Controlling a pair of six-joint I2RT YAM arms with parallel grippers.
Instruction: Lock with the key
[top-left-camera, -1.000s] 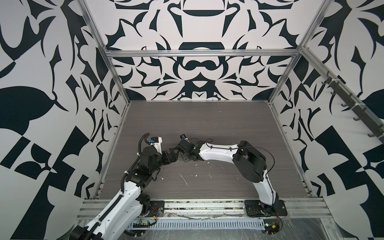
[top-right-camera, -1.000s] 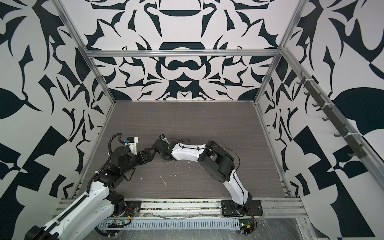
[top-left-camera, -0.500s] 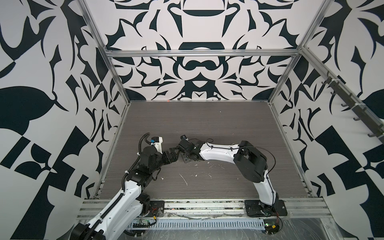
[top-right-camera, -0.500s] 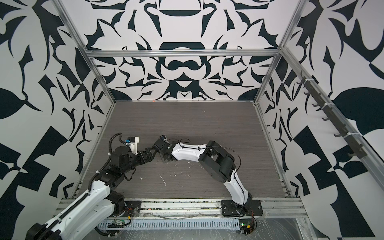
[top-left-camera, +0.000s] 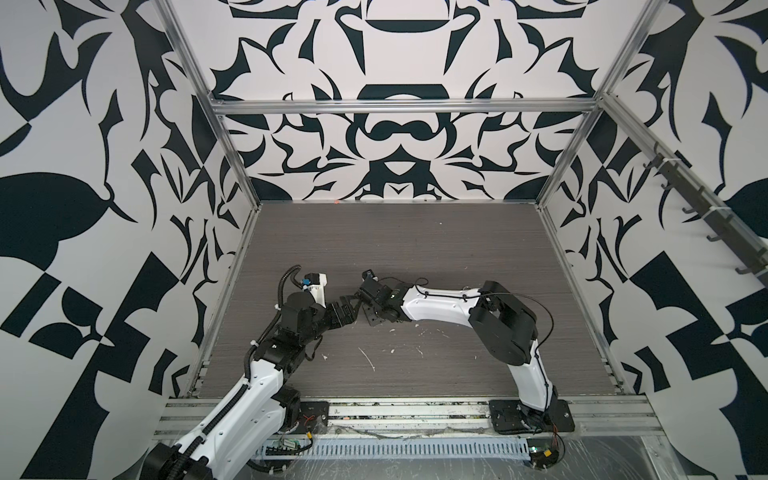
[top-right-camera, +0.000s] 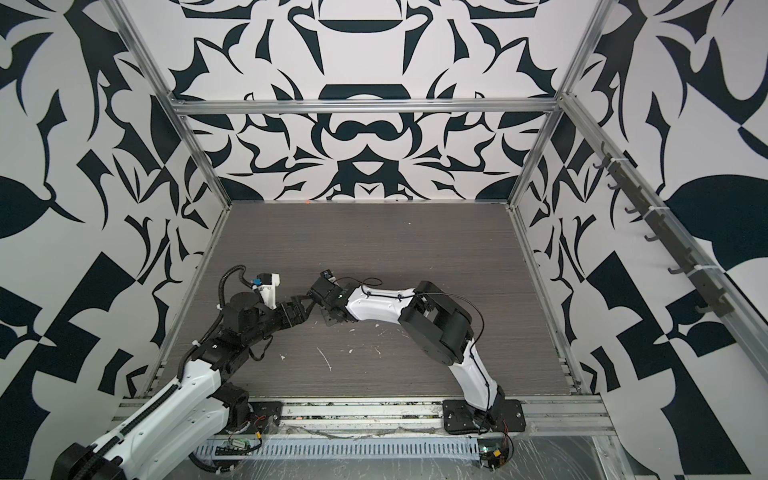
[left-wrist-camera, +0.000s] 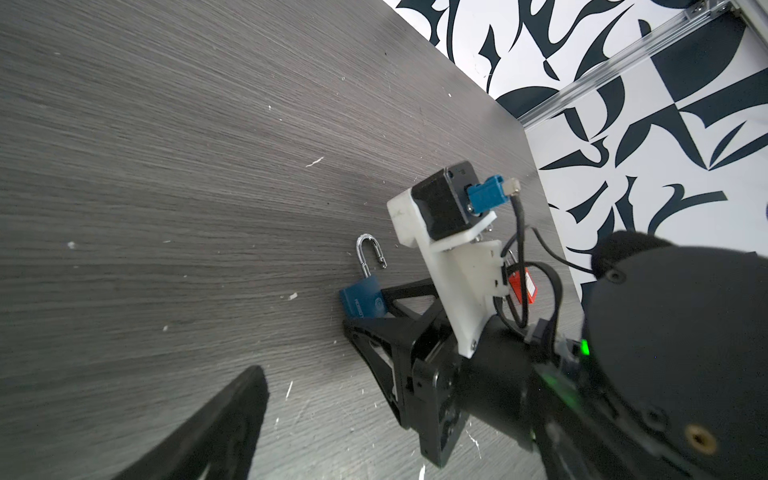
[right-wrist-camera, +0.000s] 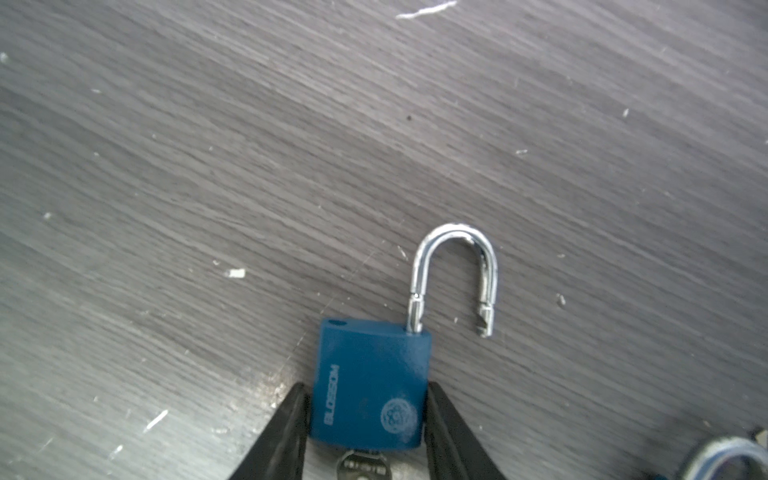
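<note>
A blue padlock (right-wrist-camera: 370, 386) lies flat on the grey table, its silver shackle (right-wrist-camera: 455, 266) swung open with the free end off to the side of the body. A key (right-wrist-camera: 362, 466) sticks out of the lock's bottom, between my right fingers. My right gripper (right-wrist-camera: 368, 392) presses on both sides of the blue body. In the left wrist view the padlock (left-wrist-camera: 361, 301) shows at the tips of that gripper. My left gripper (top-left-camera: 348, 309) hovers open close beside the right gripper (top-left-camera: 368, 313), with nothing in it; one of its fingers (left-wrist-camera: 224, 424) shows. The arms hide the padlock in both top views.
A red padlock (right-wrist-camera: 723, 457) lies on the table close to the blue one. White scraps (top-left-camera: 368, 359) are scattered over the near part of the table (top-left-camera: 415, 249). Patterned walls and an aluminium frame (top-left-camera: 399, 106) enclose the table.
My right gripper's jaws have narrowed onto the padlock body. Both arms have stayed almost where they were.
</note>
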